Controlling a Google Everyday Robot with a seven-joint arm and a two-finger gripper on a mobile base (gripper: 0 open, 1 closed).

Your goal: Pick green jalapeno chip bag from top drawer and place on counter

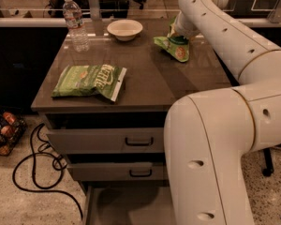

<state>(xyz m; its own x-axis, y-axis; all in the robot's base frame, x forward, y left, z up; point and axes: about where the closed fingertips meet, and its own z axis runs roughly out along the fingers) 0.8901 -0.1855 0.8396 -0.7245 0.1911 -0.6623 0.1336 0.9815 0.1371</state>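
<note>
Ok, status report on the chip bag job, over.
Gripper at far right of counter, right at green chip bag. Bag resting on counter. Second green bag, bowl, water bottle well apart from it.
</note>
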